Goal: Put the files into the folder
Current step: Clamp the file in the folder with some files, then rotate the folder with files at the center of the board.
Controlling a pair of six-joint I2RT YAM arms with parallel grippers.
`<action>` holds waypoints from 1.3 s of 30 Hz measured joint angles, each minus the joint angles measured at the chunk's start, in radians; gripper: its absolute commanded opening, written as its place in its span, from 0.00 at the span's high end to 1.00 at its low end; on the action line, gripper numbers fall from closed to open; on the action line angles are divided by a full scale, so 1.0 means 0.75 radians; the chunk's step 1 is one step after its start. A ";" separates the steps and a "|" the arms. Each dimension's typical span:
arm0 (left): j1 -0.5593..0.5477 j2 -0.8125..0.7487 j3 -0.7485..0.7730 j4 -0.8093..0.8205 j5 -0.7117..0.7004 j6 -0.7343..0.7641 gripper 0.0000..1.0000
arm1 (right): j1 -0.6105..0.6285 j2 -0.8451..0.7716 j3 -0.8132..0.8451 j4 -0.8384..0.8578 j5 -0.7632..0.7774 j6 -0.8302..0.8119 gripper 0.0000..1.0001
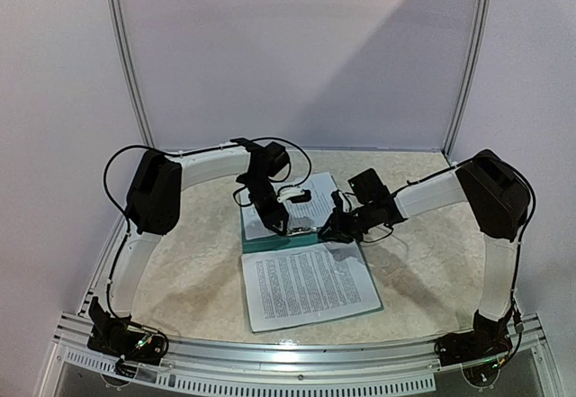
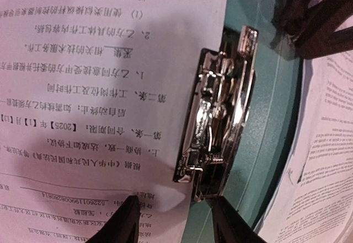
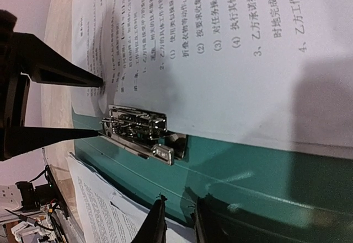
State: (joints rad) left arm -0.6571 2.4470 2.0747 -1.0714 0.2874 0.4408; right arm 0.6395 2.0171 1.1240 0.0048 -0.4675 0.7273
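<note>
Two lots of printed pages are lying on the open teal folder (image 3: 265, 177) on the tabletop (image 1: 198, 271): a far sheet (image 1: 317, 184) with its edge at the silver clip (image 2: 220, 116), and a near stack (image 1: 306, 284) on the other cover. My left jaws are standing apart, gripping nothing, one tip touching the far sheet and the other at the clip's end, while my right jaws are hovering by the fold, narrowly parted and empty. Judging by this, I am roughly midway: whether the clip is biting any page I cannot tell, and the covers are waiting to be shut.
</note>
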 measured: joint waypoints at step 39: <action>0.865 -1.340 -1.096 -0.289 0.199 0.364 0.00 | 0.369 0.586 1.411 -1.238 0.505 -1.525 0.41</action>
State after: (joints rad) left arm -0.0082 1.4418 1.2530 -1.2884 0.4370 0.7136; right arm 0.9165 2.4565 2.1826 -0.9237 -0.0891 -0.4164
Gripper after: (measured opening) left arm 0.995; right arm 0.641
